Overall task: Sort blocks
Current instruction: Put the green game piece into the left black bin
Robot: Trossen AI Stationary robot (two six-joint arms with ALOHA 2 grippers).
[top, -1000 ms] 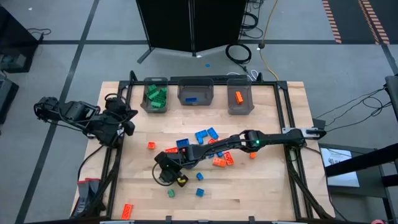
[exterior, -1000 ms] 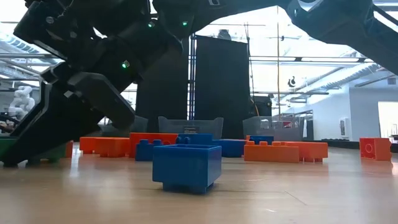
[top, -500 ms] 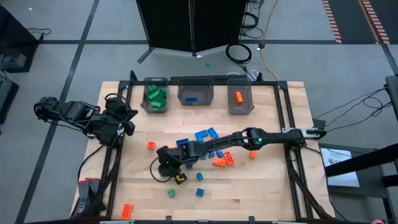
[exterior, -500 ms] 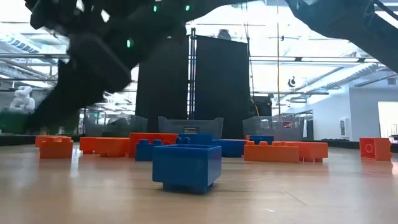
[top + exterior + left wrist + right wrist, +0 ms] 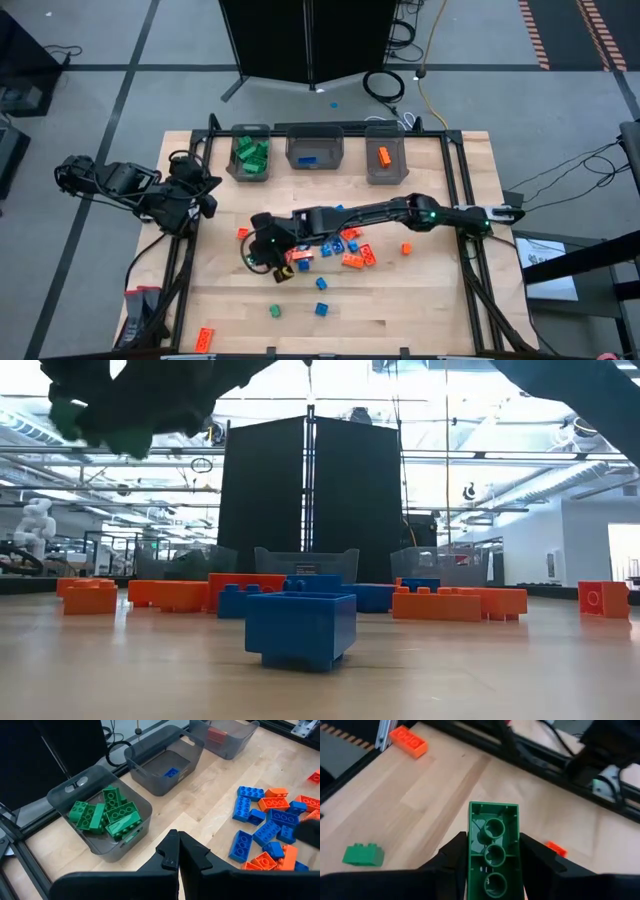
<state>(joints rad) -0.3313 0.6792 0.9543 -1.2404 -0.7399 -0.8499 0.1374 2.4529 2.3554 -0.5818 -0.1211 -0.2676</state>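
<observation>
My right gripper [image 5: 493, 845] is shut on a green brick [image 5: 493, 832] above the table's left middle [image 5: 258, 256]. In the low view the brick [image 5: 68, 415] shows high at the upper left. Loose blue and orange-red blocks [image 5: 335, 245] lie in a heap on the table's middle. A small green brick [image 5: 274, 311] and a blue one [image 5: 321, 309] rest near the front. Three grey bins stand along the far edge: one with green bricks [image 5: 249, 155], one with a blue brick [image 5: 315, 150], one with an orange brick [image 5: 386, 160]. My left gripper [image 5: 178, 855] waits shut at the table's left edge. My right gripper pinches the green brick's two long sides [image 5: 470, 845] between its two fingers [image 5: 452, 857], which lie along the brick. The fingers slant down toward the table's left. The brick's hollow underside faces the wrist camera. It is lifted clear of the table.
Single orange bricks lie at the front left corner [image 5: 205, 338], left of the heap [image 5: 243, 234] and right of it [image 5: 406, 248]. A blue brick [image 5: 300, 628] stands close in the low view. A dark frame rail [image 5: 185, 270] borders the table's left side.
My right gripper has risen from the table toward the far edge with the green brick, rolling as it went. The brick has been lifted clear of the table.
</observation>
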